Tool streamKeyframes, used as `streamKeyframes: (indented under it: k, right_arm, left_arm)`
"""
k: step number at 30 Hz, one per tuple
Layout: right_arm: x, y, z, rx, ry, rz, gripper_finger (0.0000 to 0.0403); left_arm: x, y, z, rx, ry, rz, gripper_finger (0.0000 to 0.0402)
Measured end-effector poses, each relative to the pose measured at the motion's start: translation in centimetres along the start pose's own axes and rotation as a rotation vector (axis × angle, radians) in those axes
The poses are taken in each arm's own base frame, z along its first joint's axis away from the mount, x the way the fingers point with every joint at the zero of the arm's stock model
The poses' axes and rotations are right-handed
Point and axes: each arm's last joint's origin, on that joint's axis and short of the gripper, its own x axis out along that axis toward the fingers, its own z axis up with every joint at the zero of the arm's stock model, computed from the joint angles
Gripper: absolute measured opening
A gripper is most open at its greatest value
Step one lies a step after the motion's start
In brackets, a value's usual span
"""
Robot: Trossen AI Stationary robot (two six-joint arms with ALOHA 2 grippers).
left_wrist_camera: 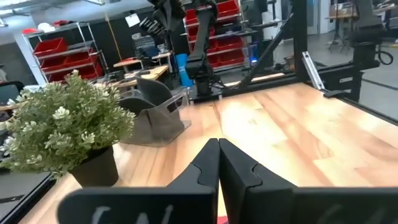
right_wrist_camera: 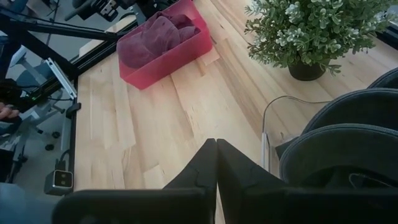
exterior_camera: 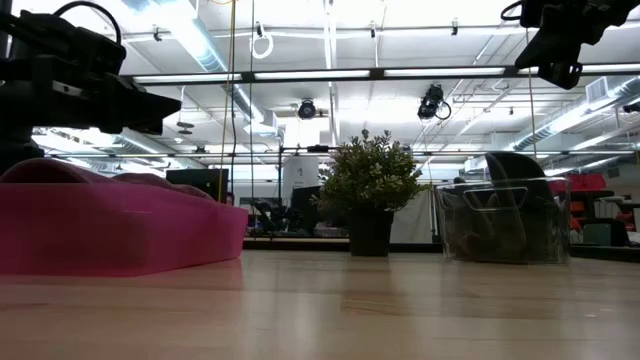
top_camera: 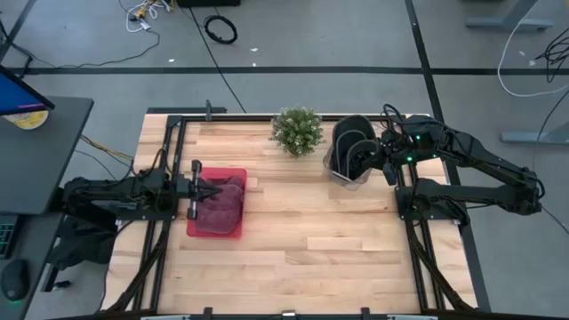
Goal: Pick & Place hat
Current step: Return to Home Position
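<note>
Red fabric heaped in the red bin (top_camera: 213,233) on the left part of the table (top_camera: 311,258): red caps (top_camera: 229,203), count not readable from above. Black caps (top_camera: 354,133) nested on edge in the transparent bin (top_camera: 333,171) on the right part, just beside the potted plant (top_camera: 297,131). No cap loose on the bare wood in any view. Judged from that: sorting finished, nothing left to carry.

Left gripper (top_camera: 213,189) over the near edge of the red bin, above the caps and apart from them. Fingers (left_wrist_camera: 205,168) pressed flat together in the left wrist view, nothing pinched between.

Right gripper (top_camera: 363,160) over the transparent bin, above the black caps. Fingers (right_wrist_camera: 202,165) likewise closed tip to tip and empty; caps below and to one side, not gripped.

Low view: both arms well above bin height, clear of rims.

Remaining, as a judgement only: retreat of both arms to rest posture. Neither parked; each poised over its own bin. Small hazard on the right side: light clear bin close under the wrist, so worth rising before swinging away, to avoid clipping the rim or dragging a cap out. Same caution, lesser, over the red bin.
</note>
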Motion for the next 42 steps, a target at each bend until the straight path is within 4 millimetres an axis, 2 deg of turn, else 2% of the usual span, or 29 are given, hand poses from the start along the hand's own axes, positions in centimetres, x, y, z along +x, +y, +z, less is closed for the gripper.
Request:
streamKeyframes:
  k: [13, 22, 27, 32, 35, 42]
  right_arm:
    - [0.0, 0.0, 0.0, -0.038, 0.0, 0.0, 0.0011]
    - [-0.5, 0.1, -0.2, -0.184, -0.016, 0.003, 0.0011]
    - [-0.6, 0.0, -0.9, -0.221, -0.065, 0.013, 0.0011]
    - [1.5, -0.3, -2.2, -0.206, -0.28, 0.143, 0.0008]
    - [3.3, 0.3, -2.9, -0.277, -0.401, 0.288, 0.0003]
    - [6.1, 1.7, -6.0, -0.382, -0.552, 0.382, 0.0002]
  left_arm:
    - [-0.3, 0.0, 0.5, -0.048, 0.04, -0.039, 0.0004]
    - [-0.2, 0.2, 0.5, -0.08, 0.029, 0.022, 0.0008]
    - [-0.2, 0.5, 0.5, -0.2, 0.034, 0.135, 0.0009]
    - [-0.2, 0.6, 0.5, -0.237, 0.027, 0.171, 0.0009]
    - [-0.2, 0.6, 0.6, -0.23, 0.018, 0.152, 0.0009]
    - [-0.2, 0.6, 0.6, -0.234, 0.012, 0.145, 0.0009]
